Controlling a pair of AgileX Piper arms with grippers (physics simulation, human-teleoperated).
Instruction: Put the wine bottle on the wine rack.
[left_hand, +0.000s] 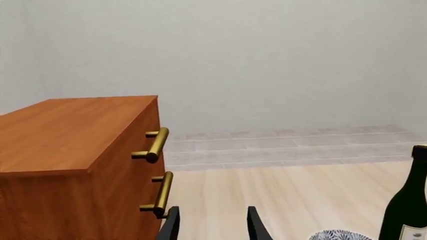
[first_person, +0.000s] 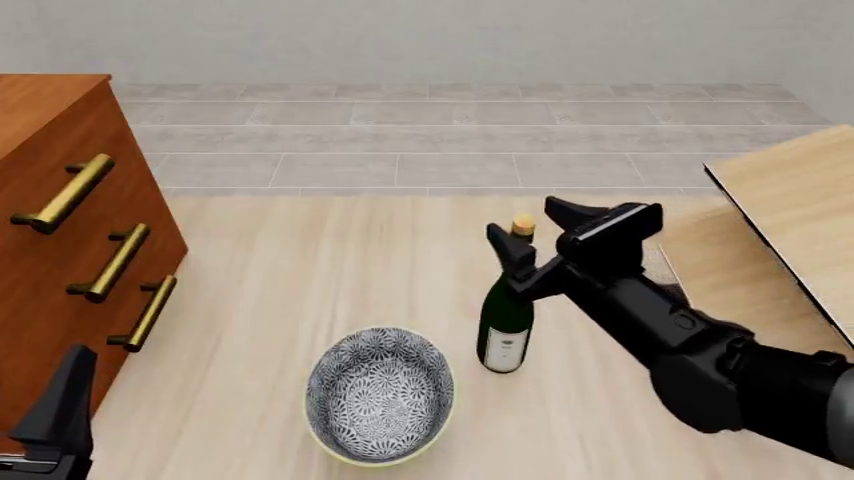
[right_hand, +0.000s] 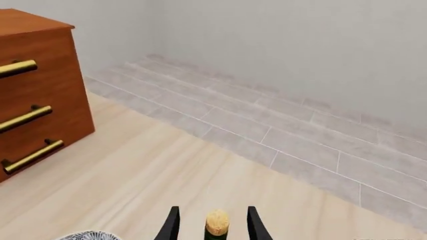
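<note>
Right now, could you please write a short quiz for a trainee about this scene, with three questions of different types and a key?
1. True or false: the bottle stands upright on the table.
2. Which thing lies nearest the bottle? A. bowl B. cabinet C. rack
3. Fill in: the right end effector is open, its fingers on either side of the ____.

Key
1. True.
2. A.
3. Cork; the right wrist view shows it between the fingers.
</note>
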